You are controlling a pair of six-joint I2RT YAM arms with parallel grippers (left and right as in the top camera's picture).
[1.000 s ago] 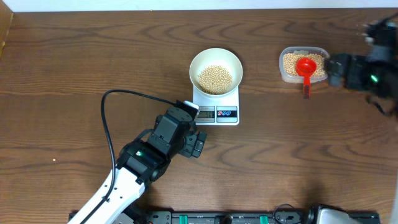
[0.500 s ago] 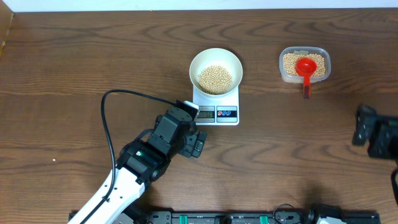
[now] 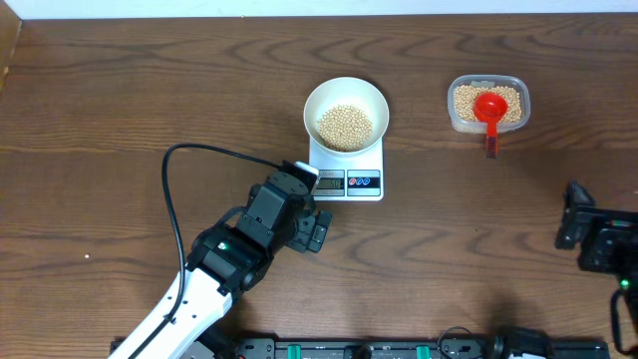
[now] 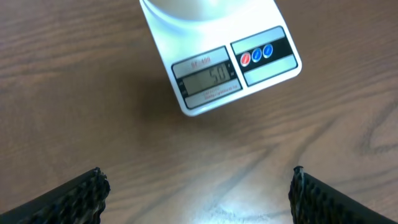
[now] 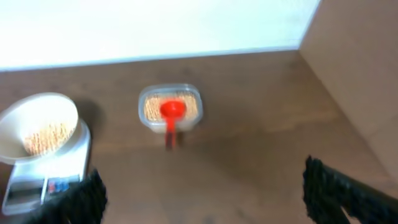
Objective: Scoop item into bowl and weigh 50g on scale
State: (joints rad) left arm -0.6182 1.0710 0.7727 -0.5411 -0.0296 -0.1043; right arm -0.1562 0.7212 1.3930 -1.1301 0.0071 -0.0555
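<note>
- Left tool (image 4: 196,186): nearest the robot's base, on a black and white arm; its two dark fingers (image 4: 74,196) stand wide apart, released and grasping nothing, above bare worktop just in front of the scale.
- Thin black cable (image 3: 174,199): loops from the left arm out over the worktop on its left side.
- Right tool (image 5: 200,183): low at the right edge of the overhead view, well apart from every object; fingers spread fully and empty.
- Dark brown wood-grain worktop (image 3: 120,100): carries all the objects.
- Small white rectangular digital scale (image 3: 346,182): near the centre of the worktop, its front panel facing the left tool. The grey display shows dark digits, not sharply legible; red and blue buttons sit beside it.
- Round plain white bowl (image 3: 321,100): rests upright on the scale's platform, covering its far part.
- Small round pale tan beans (image 3: 345,125): a shallow heap lies in the bottom of the bowl; more fill the tub.
- Clear rounded-rectangular plastic tub (image 3: 451,105): to the right of the bowl, apart from it.
- Red plastic scoop (image 3: 489,108): cup on the beans in the tub, handle pointing over the near rim.
</note>
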